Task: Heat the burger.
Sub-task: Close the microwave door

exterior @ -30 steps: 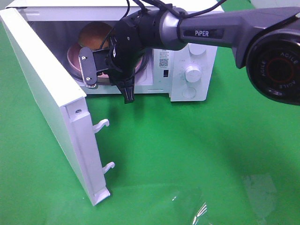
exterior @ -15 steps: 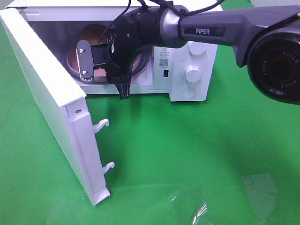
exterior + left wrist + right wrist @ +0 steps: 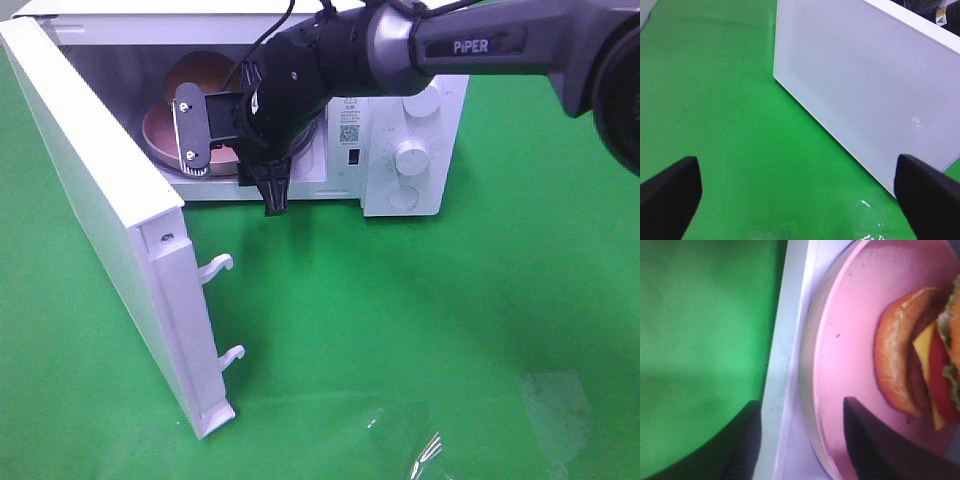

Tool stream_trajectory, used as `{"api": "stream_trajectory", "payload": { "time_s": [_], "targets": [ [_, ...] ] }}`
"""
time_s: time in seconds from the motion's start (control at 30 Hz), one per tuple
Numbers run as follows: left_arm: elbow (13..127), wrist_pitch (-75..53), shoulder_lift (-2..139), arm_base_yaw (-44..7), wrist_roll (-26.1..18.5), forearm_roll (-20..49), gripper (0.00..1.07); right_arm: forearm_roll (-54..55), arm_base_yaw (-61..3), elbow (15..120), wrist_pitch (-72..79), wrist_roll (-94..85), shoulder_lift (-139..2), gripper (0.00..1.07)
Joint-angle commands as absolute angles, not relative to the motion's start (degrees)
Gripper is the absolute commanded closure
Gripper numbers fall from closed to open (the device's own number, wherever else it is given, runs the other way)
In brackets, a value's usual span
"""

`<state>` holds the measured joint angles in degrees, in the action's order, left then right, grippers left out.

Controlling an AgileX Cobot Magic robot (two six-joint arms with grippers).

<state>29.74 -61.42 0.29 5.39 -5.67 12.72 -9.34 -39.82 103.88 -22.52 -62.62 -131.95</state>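
Placing looks done, door not shut.
Nearest, the left gripper point(image 3: 800, 197) hangs spread wide beside the open door point(image 3: 100, 180). At the microwave point(image 3: 400, 110) mouth the right gripper point(image 3: 232, 185) is spread too, clamping nothing; behind it the burger point(image 3: 905, 355) sits on its plate point(image 3: 850, 325) inside. Next, I judge: draw clear, close door.

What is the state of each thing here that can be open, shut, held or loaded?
microwave door: wide open
burger: lying on the pink plate, inside the microwave
left gripper: open, empty
right gripper: open, at the plate's rim
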Motion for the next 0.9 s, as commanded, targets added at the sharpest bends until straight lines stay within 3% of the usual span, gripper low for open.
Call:
{"api": "stream_trajectory", "payload": {
  "time_s": [0.03, 0.07, 0.27, 0.9],
  "targets": [
    [29.6, -61.0, 0.2, 5.6, -5.6, 13.1, 0.1, -10.3, -39.5, 101.0, -19.2, -61.4, -129.2, 0.48],
    [29.6, -61.0, 0.2, 5.6, -5.6, 13.1, 0.1, -10.7, -39.5, 98.7, -18.1, -61.2, -127.7, 0.42],
    [29.6, -61.0, 0.2, 5.6, -5.6, 13.1, 0.1, -10.8, -39.5, 91.8, -15.2, -61.4, -123.4, 0.33],
    [29.6, -61.0, 0.2, 5.6, -5.6, 13.1, 0.1, -10.7, -38.5, 70.9, -9.3, -59.0, -108.5, 0.32]
  ]
}}
